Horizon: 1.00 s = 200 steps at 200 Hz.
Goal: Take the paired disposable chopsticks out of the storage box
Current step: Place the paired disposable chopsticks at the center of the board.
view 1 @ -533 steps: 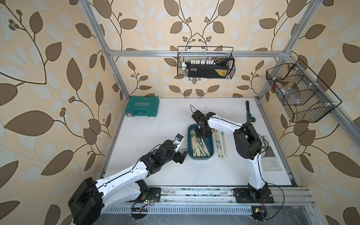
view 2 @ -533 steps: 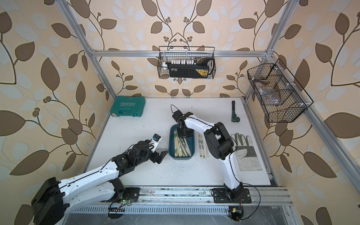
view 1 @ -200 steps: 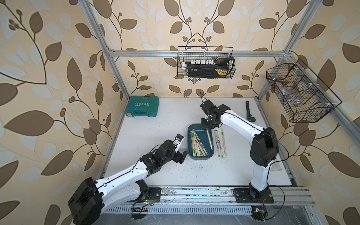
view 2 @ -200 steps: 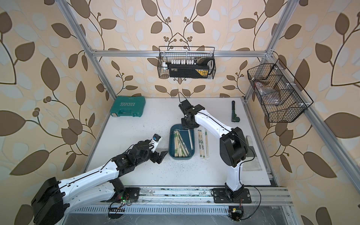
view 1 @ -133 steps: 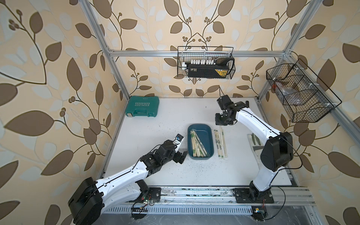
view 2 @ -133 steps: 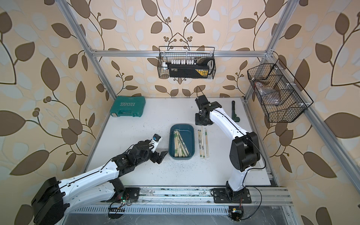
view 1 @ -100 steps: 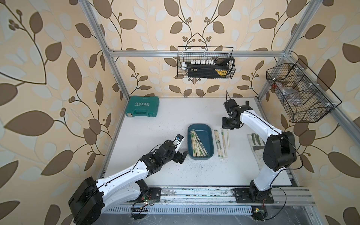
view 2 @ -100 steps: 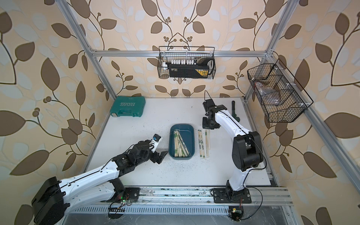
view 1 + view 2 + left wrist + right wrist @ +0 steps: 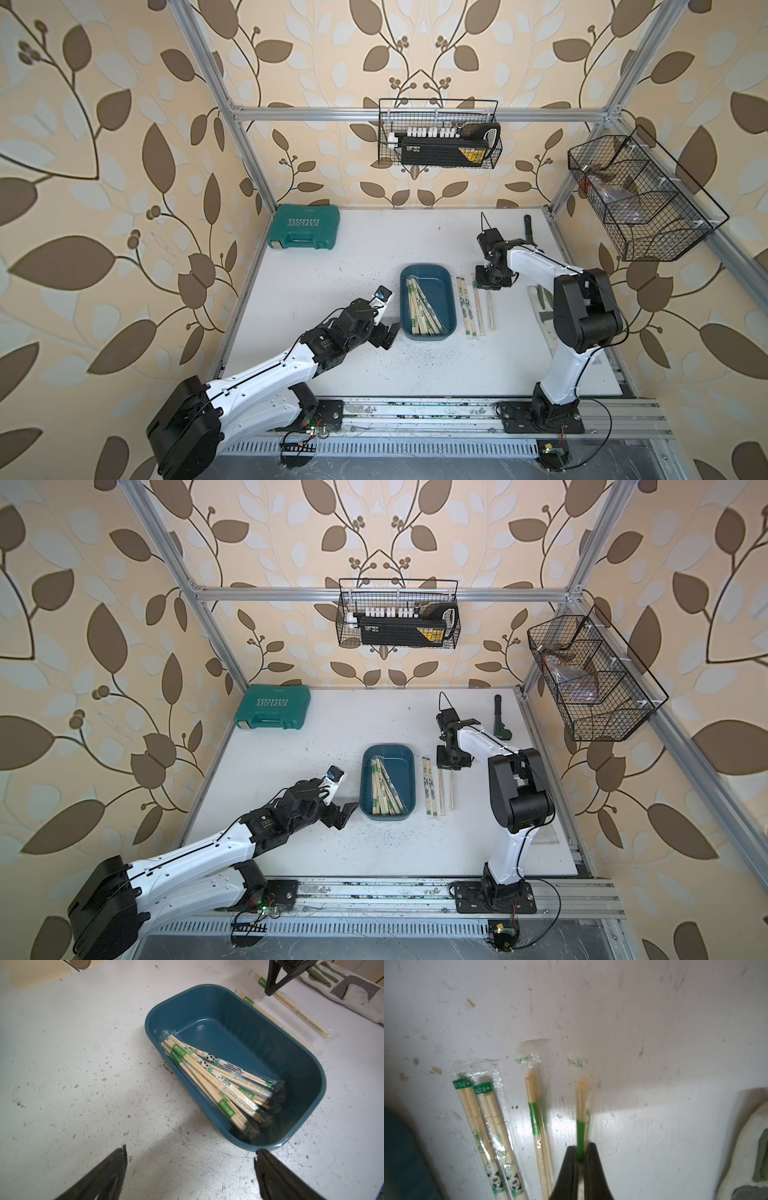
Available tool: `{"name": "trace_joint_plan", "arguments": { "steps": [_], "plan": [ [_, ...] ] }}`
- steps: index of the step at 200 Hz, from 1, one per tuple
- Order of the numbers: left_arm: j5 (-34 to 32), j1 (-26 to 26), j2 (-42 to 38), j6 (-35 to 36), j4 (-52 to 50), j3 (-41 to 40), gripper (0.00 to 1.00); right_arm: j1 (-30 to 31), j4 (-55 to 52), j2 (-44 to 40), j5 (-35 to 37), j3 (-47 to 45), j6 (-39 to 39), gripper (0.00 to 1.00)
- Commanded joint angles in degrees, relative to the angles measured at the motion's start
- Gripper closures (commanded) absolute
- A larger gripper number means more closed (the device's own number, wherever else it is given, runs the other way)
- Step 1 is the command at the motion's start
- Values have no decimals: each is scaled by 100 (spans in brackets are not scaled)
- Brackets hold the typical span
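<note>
The storage box [image 9: 436, 286] is sitting near the middle of the table [image 9: 332, 374], its long sides running from the far edge toward the near edge. Most of the paired disposable chopsticks [image 9: 419, 309] are lying fanned inside it, bunched against the wall toward the left edge and crossing one another at the far end. In the left wrist view their clear sleeves are showing green labels and panda marks. Four more sleeved pairs are lying outside the box on the side toward the right edge, roughly parallel to it: two panda-marked pairs [image 9: 483, 1122] touching each other just beside it, a third pair [image 9: 536, 1122] a little apart, and a fourth pair [image 9: 581, 1105] farthest out. The right gripper [image 9: 580, 1151] is pointing down and clenching the far end of that fourth pair on its green band, though I cannot tell whether the pinched end is lifting off the table. The left gripper [image 9: 344, 814] is hanging low by the box's near corner toward the left edge, jaws spread wide and grasping nothing — one finger [image 9: 270, 1172] is just beside the rim. A green tool case [image 9: 303, 228] is resting in the far left corner, and a pale glove [image 9: 353, 993] is lying toward the right edge.
</note>
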Motion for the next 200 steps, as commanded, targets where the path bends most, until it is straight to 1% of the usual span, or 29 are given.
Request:
{"name": "trace_joint_plan", "arguments": {
  "steps": [1, 68, 133, 200],
  "plan": [
    [87, -52, -31, 106, 131, 218, 1, 8, 231, 167, 11, -79, -92, 94],
    [96, -48, -48, 107, 142, 212, 1, 25, 144, 268, 148, -67, -195, 93],
    [110, -52, -28, 114, 126, 224, 1, 106, 119, 375, 90, -75, -219, 92],
    [96, -53, -30, 123, 115, 235, 1, 106, 71, 458, 170, -111, -90, 90]
  ]
}}
